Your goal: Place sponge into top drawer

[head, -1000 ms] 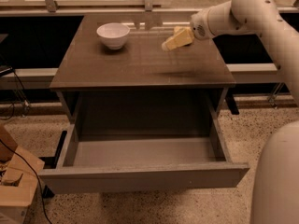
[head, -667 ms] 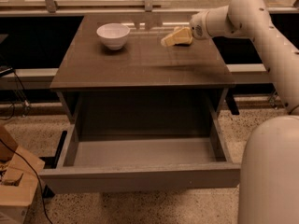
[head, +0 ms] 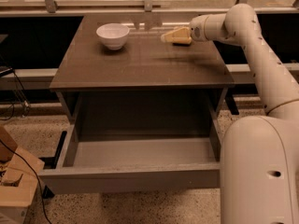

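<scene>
The top drawer [head: 131, 178] is pulled fully out below the cabinet top, and nothing shows inside it. My gripper [head: 175, 35] is yellowish and hovers low over the back right of the cabinet top [head: 140, 66], pointing left towards the bowl. I can make out the sponge on the cabinet top, but I cannot tell whether it is at the gripper's tip. The arm [head: 252, 45] reaches in from the right.
A white bowl [head: 112, 35] stands at the back left of the cabinet top. A cardboard box [head: 14, 185] and cables lie on the floor at the lower left. My white body [head: 261, 171] fills the lower right, beside the drawer's right corner.
The gripper has tilted from pointing down-left to nearly level and sits slightly lower and farther back. The drawer and bowl have not moved.
</scene>
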`<state>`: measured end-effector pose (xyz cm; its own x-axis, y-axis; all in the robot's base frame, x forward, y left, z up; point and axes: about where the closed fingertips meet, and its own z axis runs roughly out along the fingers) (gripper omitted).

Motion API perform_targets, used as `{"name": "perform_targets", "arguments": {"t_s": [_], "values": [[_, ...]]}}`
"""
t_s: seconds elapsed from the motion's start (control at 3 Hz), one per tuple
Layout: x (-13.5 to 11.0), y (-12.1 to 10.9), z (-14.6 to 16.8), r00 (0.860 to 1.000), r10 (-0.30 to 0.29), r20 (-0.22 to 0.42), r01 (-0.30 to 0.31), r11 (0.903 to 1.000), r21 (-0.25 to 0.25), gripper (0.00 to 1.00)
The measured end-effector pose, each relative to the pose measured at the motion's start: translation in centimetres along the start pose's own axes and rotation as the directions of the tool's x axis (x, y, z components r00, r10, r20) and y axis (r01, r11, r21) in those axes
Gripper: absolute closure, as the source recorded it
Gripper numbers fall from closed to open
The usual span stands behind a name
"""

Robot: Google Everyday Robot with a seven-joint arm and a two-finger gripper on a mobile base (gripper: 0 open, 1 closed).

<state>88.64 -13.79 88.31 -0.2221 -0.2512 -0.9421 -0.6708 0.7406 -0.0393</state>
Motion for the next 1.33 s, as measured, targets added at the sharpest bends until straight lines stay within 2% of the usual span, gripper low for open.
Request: {"name": "perform_targets", "arguments": {"t_s": [0.67, 1.0, 1.33], "values": [[2.7, -2.4, 0.9, 0.995, 0.095, -0.010, -0.094, 0.9950, 0.031, 0.00], [3.7, -3.0, 0.9, 0.992, 0.123, -0.033, -0.121, 0.9917, 0.043, 0.19], [4.3, -3.4, 0.9, 0.989, 0.139, -0.053, -0.135, 0.9889, 0.062, 0.49]]}}
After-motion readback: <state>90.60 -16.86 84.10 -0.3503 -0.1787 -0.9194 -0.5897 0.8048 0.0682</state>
